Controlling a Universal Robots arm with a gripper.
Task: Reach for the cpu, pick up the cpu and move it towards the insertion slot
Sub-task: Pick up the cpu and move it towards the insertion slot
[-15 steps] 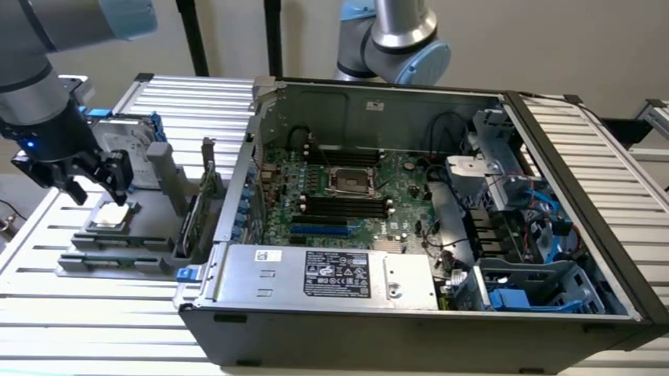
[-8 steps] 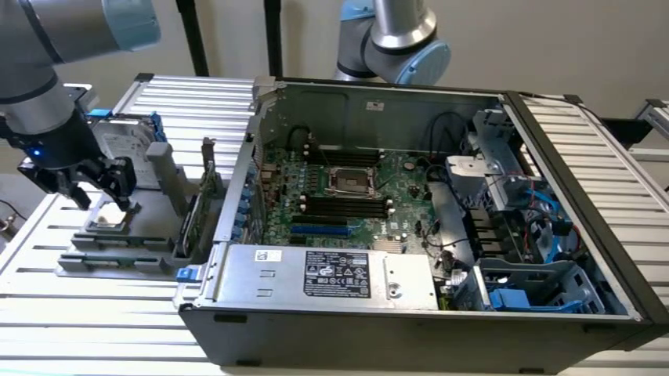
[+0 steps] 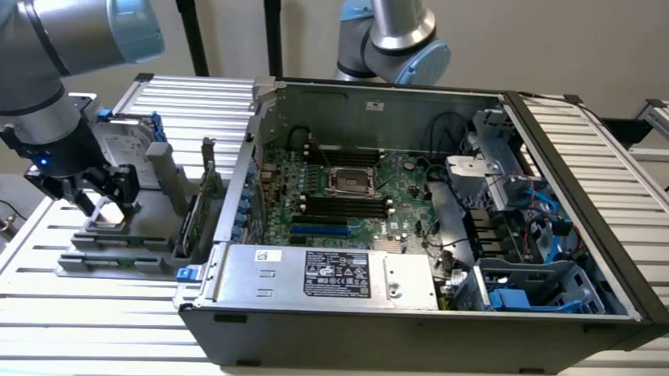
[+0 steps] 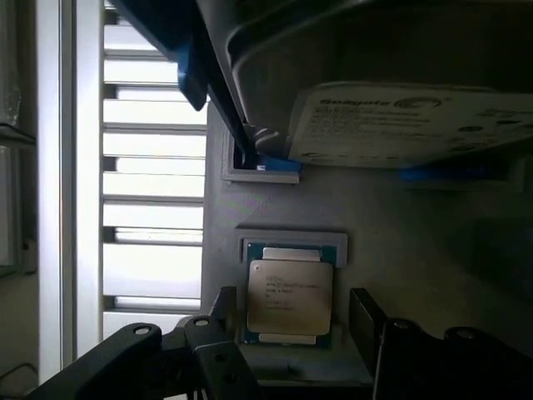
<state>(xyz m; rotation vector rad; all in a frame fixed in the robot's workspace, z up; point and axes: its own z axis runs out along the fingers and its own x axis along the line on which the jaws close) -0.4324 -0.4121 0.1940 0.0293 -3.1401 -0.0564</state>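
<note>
Here the gripper (image 3: 108,210) is hanging wide open, grasping nothing, its fingers (image 4: 365,315) flanking the cpu (image 4: 290,296) with gaps showing. The cpu is lying flat in a square recess near a corner of the grey holder (image 3: 115,254). The insertion slot (image 3: 350,182) is sitting on the green board inside the computer case (image 3: 418,313), well apart, towards the exterior view's right.

1. The cpu (image 4: 290,296): a small square chip with a silvery-grey metal top and dark print. It's lying flat, face up, seated squarely in a plain nest (image 4: 293,247) on the grey holder (image 4: 400,250).
2. The insertion slot (image 3: 352,182): a square socket with a shiny metal frame and dark centre, flat on the green board (image 3: 403,168), just above the exterior view's middle.
</note>
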